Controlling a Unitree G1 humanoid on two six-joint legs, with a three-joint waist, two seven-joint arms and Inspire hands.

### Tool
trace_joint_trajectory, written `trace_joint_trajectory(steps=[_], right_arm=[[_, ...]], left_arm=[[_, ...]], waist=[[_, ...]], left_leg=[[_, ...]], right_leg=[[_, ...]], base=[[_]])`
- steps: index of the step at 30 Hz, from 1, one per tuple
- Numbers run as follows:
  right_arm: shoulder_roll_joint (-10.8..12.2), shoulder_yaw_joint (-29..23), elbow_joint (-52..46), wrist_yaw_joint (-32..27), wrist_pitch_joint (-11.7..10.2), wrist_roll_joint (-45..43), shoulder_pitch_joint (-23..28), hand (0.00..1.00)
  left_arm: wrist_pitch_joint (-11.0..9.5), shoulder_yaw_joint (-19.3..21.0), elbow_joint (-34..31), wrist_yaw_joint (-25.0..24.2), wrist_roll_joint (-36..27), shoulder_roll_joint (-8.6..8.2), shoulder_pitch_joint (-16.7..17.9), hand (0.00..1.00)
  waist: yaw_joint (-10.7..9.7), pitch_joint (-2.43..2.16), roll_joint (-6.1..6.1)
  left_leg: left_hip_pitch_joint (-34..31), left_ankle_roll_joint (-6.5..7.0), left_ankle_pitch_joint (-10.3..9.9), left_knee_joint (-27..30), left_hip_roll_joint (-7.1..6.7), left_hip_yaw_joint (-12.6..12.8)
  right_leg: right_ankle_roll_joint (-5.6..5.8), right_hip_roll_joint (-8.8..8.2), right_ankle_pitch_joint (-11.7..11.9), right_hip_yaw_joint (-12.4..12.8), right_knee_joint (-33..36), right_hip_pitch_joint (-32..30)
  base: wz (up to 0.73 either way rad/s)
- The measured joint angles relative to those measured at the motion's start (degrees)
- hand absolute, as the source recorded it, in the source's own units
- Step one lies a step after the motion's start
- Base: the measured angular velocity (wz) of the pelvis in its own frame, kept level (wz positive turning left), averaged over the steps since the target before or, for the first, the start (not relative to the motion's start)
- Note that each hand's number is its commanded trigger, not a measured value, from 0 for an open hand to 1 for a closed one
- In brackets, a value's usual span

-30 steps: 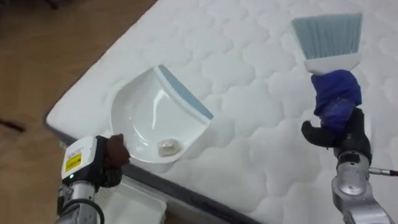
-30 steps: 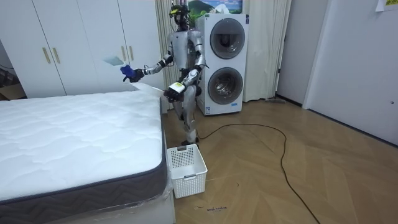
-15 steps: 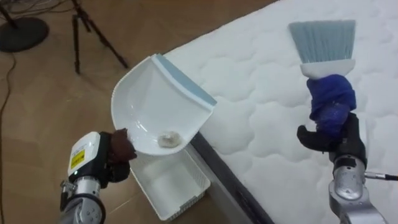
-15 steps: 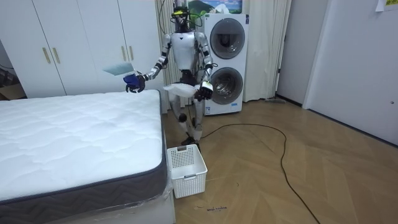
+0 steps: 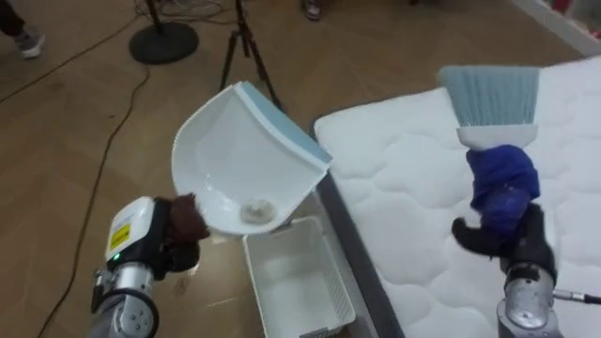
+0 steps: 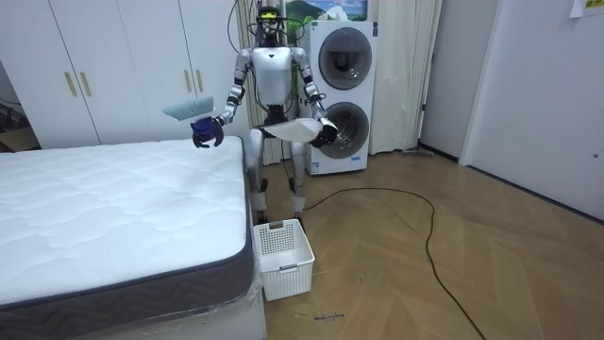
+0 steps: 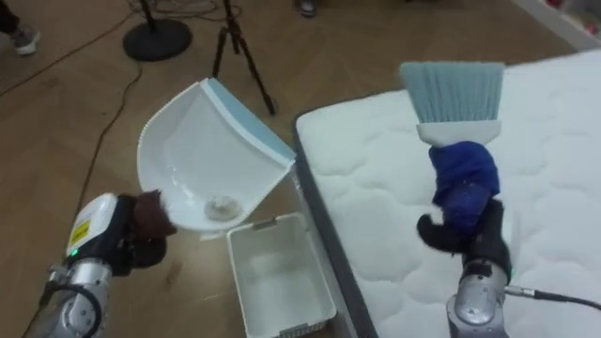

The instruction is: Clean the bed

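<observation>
Left eye view puts the scrap (image 5: pixel 254 210) in the deep heel of the dustpan (image 5: pixel 246 155), right next to your left robot hand (image 5: pixel 178 230), whose fingers are curled round the pan's handle. From that robot hand the pan runs up and to the right with its blue lip raised, so the scrap stays put. The basket (image 5: pixel 299 282) sits on the floor under and slightly right of the heel, with its long side along the bed's edge. My reading is that the emptying turns on this: you need the lip dipped down over the basket's mouth, and the left robot hand is the one placed for it. Your right robot hand (image 5: pixel 502 235) is clenched on the blue-wrapped grip of the brush (image 5: pixel 490 94), bristles up, over the bed (image 5: pixel 413 188) and well apart from the pan. Bare wood floor (image 5: pixel 84 122) lies on the left, with a tripod (image 5: pixel 246 47) beyond the pan. Room view shows you standing by the bed's corner, with washing machines (image 6: pixel 340 94) behind you.
</observation>
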Motion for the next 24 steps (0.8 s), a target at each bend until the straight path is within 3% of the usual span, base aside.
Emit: trace_joint_trajectory(steps=[3,7,12,15,19,20,24], right_arm=[[-0.1,0.0,-0.3,0.0,0.0,0.0,0.5,0.0],[-0.1,0.9,-1.5,0.0,0.0,0.7,1.4,0.0],[-0.1,2.2,-1.5,0.2,0.0,0.8,1.4,0.0],[-0.2,1.6,-1.1,0.3,0.0,-0.1,1.3,0.0],[-0.2,1.6,2.7,1.5,0.0,-0.1,0.2,0.0],[-0.2,1.6,3.8,2.2,0.0,0.0,-0.3,0.0],[-0.2,1.7,7.8,2.7,0.0,-0.1,-1.0,0.0]], left_arm=[[0.0,-0.1,0.0,-0.2,-0.7,0.1,0.3,1.0],[0.1,-0.2,-0.2,-0.2,-0.8,0.4,0.3,1.0],[0.1,-0.2,-0.4,-0.2,-0.8,0.62,0.3,1.0],[0.0,-0.2,-0.5,-0.3,-0.8,0.57,0.3,1.0],[0.1,-0.1,0.4,-0.5,-0.8,0.64,0.2,1.0],[0.1,-0.1,1.2,-0.5,-0.8,0.59,0.2,1.0],[0.3,-1.0,5.6,-0.5,-1.0,0.69,-0.2,1.0]], waist=[[0.5,0.15,-0.18],[0.3,0.39,-0.51],[0.2,0.57,-0.55],[-0.2,0.82,-0.26],[0.4,1.52,0.15],[0.4,1.84,0.19],[0.2,2.14,0.31]], left_leg=[[-0.7,-0.25,0.4,-0.7,0.08,-0.6],[-1.4,-0.19,0.3,-0.8,-0.26,-0.5],[-2.2,0.12,0.1,-0.5,-0.48,-1.6],[-4.8,0.07,-0.6,2.3,-0.85,-3.5],[-8.9,-0.34,-2.8,8.4,-0.24,-4.1],[-9.8,-0.42,-3.0,9.4,-0.27,-4.1],[-12.5,-0.7,-3.1,11.3,-0.26,-4.1]], right_leg=[[-0.29,0.65,-0.1,-0.7,-0.5,0.5],[0.48,0.63,-0.7,0.9,-0.6,0.5],[0.82,0.66,-1.0,0.9,-0.6,0.5],[0.65,0.87,-2.4,0.7,0.2,-0.3],[0.02,0.92,-5.7,0.8,7.5,-4.8],[-0.1,0.69,-6.6,1.1,9.0,-6.0],[-0.56,0.45,-8.2,1.4,12.8,-9.3]], base=[[0.37],[0.28],[0.16],[0.28],[0.03],[0.04],[0.05]])
